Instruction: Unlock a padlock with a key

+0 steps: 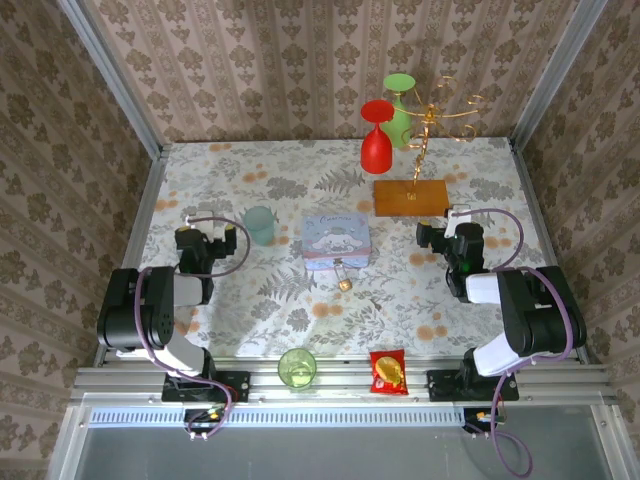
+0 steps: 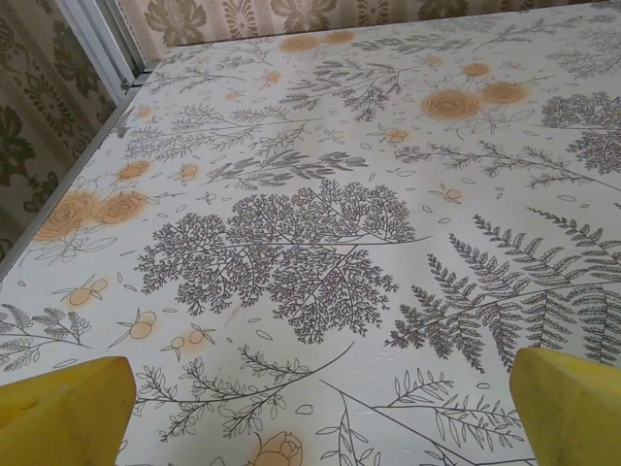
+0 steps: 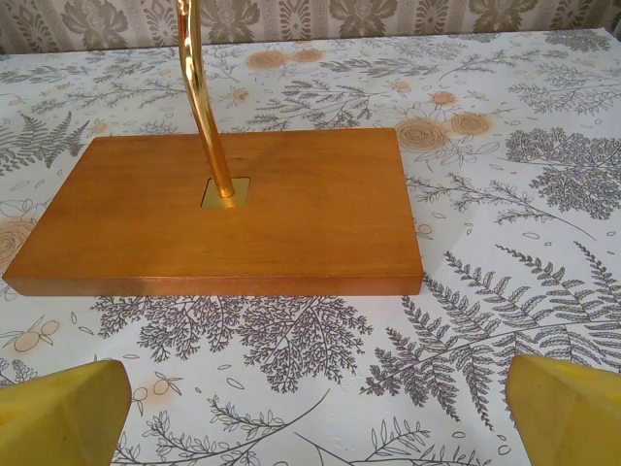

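The tiny brass-gold padlock (image 1: 344, 283) lies on the floral tablecloth just in front of a pastel box, with a thin silvery piece reaching from it toward the box; I cannot tell a separate key. My left gripper (image 1: 205, 232) rests far to the padlock's left. In the left wrist view that gripper (image 2: 320, 427) is open, yellow fingertips (image 2: 58, 413) wide apart over bare cloth. My right gripper (image 1: 447, 225) sits to the padlock's right. In the right wrist view it (image 3: 315, 417) is open and empty, facing a wooden base.
The pastel blue cartoon box (image 1: 336, 240) is mid-table, a pale cup (image 1: 260, 225) to its left. A wooden base (image 3: 223, 214) with a gold stem (image 3: 199, 97) carries a red glass (image 1: 376, 140) and a green glass (image 1: 400, 110). A green cup (image 1: 297, 368) and snack packet (image 1: 388, 371) sit near the front edge.
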Robot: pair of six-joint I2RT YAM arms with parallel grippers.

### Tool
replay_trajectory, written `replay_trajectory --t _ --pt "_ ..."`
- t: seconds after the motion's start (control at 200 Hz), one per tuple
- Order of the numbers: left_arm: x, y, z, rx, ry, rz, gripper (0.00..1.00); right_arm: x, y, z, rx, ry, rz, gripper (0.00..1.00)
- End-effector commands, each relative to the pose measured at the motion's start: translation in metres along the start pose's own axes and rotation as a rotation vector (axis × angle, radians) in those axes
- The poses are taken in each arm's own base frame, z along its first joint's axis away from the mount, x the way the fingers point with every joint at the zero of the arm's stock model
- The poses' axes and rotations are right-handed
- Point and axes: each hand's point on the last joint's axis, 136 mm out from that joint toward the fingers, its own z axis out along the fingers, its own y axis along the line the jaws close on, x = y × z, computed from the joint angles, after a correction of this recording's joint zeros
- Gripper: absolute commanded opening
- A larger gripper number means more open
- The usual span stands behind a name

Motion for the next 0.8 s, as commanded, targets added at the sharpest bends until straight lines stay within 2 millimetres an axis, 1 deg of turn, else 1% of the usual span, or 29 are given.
replay_trajectory --t 0.0,0.295,0.48,0.795 --pt "-0.0107 -0.0043 0.0022 0.041 -0.028 0.012 1.00 -0.0077 0.0004 0.0029 -0.005 -0.015 -0.018 1.00" --pt "-0.0109 -0.0070 0.0019 0.049 -0.028 0.019 1.00 -0.0074 0.0005 0.0029 -0.005 -0.014 -0.016 1.00" --pt "-0.0113 -0.0023 0.0014 0.030 -0.032 0.004 1.00 -0.0077 0.0005 0.0033 -0.007 -0.013 -0.016 1.00" --pt "-0.0111 -0.0025 0.0019 0.032 -0.031 0.002 1.00 -0.0082 -0.0003 0.0033 -0.013 -0.014 -0.009 1.00"
